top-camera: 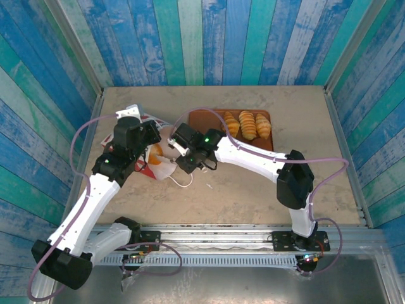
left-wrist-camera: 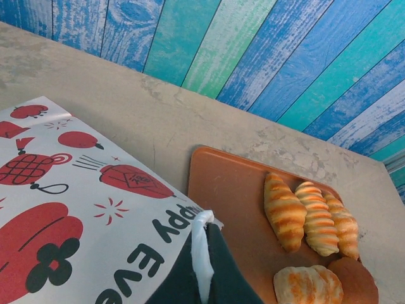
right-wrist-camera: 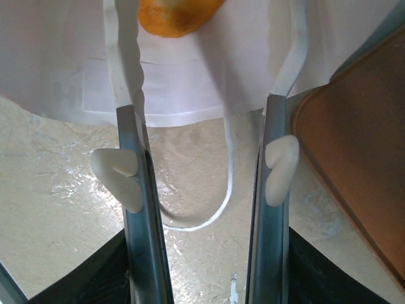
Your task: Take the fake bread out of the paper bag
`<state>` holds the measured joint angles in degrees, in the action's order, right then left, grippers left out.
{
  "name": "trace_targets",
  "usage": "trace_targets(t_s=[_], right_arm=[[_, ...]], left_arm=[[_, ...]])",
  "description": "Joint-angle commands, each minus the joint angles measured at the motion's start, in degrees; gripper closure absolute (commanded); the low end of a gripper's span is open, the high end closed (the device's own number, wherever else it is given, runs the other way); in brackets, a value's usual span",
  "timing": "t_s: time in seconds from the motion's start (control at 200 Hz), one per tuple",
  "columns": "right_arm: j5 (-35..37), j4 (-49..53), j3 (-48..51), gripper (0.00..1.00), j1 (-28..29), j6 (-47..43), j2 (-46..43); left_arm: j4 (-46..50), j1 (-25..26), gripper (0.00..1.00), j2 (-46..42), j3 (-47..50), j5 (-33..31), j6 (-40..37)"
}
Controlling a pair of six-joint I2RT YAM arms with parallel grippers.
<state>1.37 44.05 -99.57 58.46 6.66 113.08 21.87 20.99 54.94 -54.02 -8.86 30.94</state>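
On the near side of the paper bag (top-camera: 163,163), a thin white loop handle (right-wrist-camera: 218,212) is trailing from its mouth and lying flat on the beige table (top-camera: 253,190). The right gripper (right-wrist-camera: 202,104) is hovering low over that handle, just in front of the bag's mouth. Its jaws are standing well apart and holding nothing, and the loop is showing on the table between its two fingers. The bag itself is lying on its side, with its red printed panel facing up and its white-lined mouth facing the right gripper. Just inside that mouth one piece of the fake bread (right-wrist-camera: 177,12), an orange-brown roll, is sitting, not yet out. At the bag's rim the left gripper (left-wrist-camera: 204,223) is clamping down with its jaws fully closed on the paper edge, pinching a white strip of it between the dark fingers. Just beside the bag, on its right and reaching beyond it, a flat brown tray (left-wrist-camera: 228,190) is carrying more of the bread. Three golden ridged croissants (left-wrist-camera: 315,218) are lying side by side, with a pale crusty bun (left-wrist-camera: 308,286) and a brown roll (left-wrist-camera: 354,282) next to them. Farthest from the bag, a blue and green plank wall (top-camera: 202,38) is closing off the table.
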Motion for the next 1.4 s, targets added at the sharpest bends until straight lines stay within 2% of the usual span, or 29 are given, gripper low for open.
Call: trace_targets(t_s=[0.0,0.436,0.746,0.902,1.107,1.397], right_arm=[[-1.72,-0.72,-1.8,0.42,0.34,-0.86,0.61],[-3.85,-1.16,-8.88,0.38,0.34,-0.22,8.78],[-4.06,2.43,-16.07,0.36,0.34,0.02,16.14],[-4.09,2.44,-16.07,0.37,0.33,0.04,16.04],[-3.68,1.54,-14.02,0.45,0.35,-0.07,13.9],[-3.39,-0.03,-11.58,0.46,0.32,0.45,11.46]], left_arm=[[-0.92,0.1,1.0,0.08,-0.62,0.42,0.39],[-1.39,0.06,1.0,0.36,-0.3,1.19,0.85],[-1.81,0.1,1.0,0.0,0.3,1.22,0.76],[-1.9,0.1,1.0,-0.18,0.49,1.03,0.71],[-2.0,0.08,1.0,-0.18,0.67,0.87,0.72],[-1.87,0.1,1.0,-0.27,0.74,0.6,0.94]])
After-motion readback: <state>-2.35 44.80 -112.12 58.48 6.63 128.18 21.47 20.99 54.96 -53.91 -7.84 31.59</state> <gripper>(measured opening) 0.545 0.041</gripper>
